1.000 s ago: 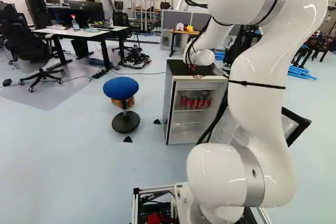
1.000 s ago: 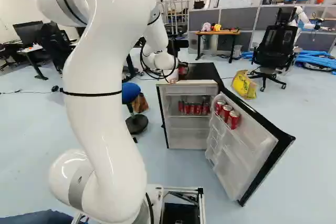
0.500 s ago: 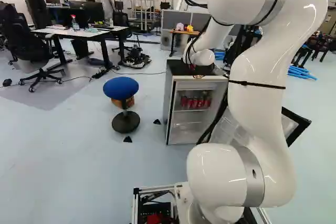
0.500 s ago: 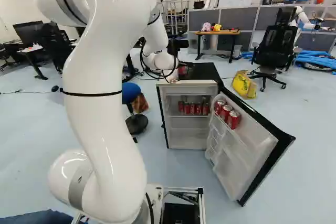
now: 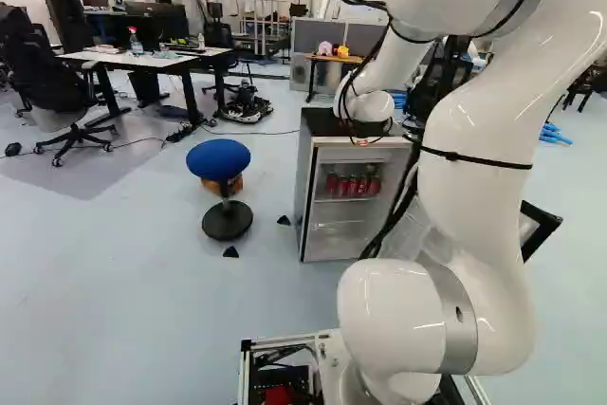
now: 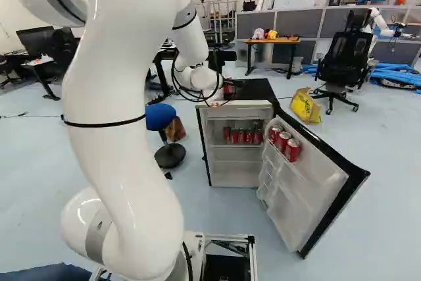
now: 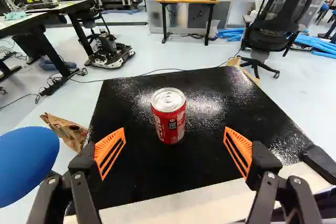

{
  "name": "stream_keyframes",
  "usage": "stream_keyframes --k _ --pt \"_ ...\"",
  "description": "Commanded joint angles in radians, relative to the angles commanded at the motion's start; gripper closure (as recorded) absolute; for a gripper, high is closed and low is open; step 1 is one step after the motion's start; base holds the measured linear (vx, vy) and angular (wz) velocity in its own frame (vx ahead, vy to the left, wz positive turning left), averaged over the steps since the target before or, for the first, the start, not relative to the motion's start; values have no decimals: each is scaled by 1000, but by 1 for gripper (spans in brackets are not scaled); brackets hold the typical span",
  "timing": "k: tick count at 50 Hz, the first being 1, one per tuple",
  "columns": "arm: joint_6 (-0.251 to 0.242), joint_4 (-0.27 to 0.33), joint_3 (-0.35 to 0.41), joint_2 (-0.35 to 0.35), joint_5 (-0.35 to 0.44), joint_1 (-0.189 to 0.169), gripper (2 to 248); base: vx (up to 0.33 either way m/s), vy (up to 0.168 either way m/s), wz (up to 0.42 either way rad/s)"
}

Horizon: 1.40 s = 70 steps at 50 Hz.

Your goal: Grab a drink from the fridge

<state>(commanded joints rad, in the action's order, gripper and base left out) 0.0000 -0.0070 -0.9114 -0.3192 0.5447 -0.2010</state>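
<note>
My gripper (image 6: 216,101), mostly hidden by the wrist in the right base view, is over the fridge top's near edge. In the wrist view the gripper (image 7: 174,153) stands wide open, its orange pads far apart. A red drink can (image 7: 168,115) stands upright on the black fridge top (image 7: 210,156), just ahead of the fingers and roughly centred, touched by neither. The fridge (image 5: 306,187) is open. Several red cans (image 6: 242,136) stand on its upper shelf, and more red cans (image 6: 284,143) are in the door rack.
The open fridge door (image 6: 316,195) swings out toward the base on the right. A blue stool (image 5: 218,160) stands left of the fridge, with a brown paper bag (image 7: 65,129) beside it. Behind are a yellow bag (image 6: 306,106), an office chair (image 6: 343,64) and another robot (image 6: 378,23).
My arm has drawn back a little from the fridge, its upper links shifting against the lowest joint. The red can on top shows more in the right base view. The base has not moved.
</note>
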Motion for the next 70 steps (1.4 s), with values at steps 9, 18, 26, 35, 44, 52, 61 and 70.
stream_keyframes --k 9,18,26,35,44,52,61,70 --pt "0 0 42 36 0 -13 3 0 0 0" --pt "0 0 73 62 0 -33 3 0 0 0" --pt "0 0 92 78 -9 -56 3 0 0 0" --pt "0 0 110 94 -35 -83 3 0 0 0" --pt "0 0 126 122 -63 -112 3 0 0 0" --pt "0 0 139 150 -96 -138 3 0 0 0" --pt "0 0 149 179 -143 -168 3 0 0 0" --pt "0 0 151 202 -194 -198 3 0 0 0"
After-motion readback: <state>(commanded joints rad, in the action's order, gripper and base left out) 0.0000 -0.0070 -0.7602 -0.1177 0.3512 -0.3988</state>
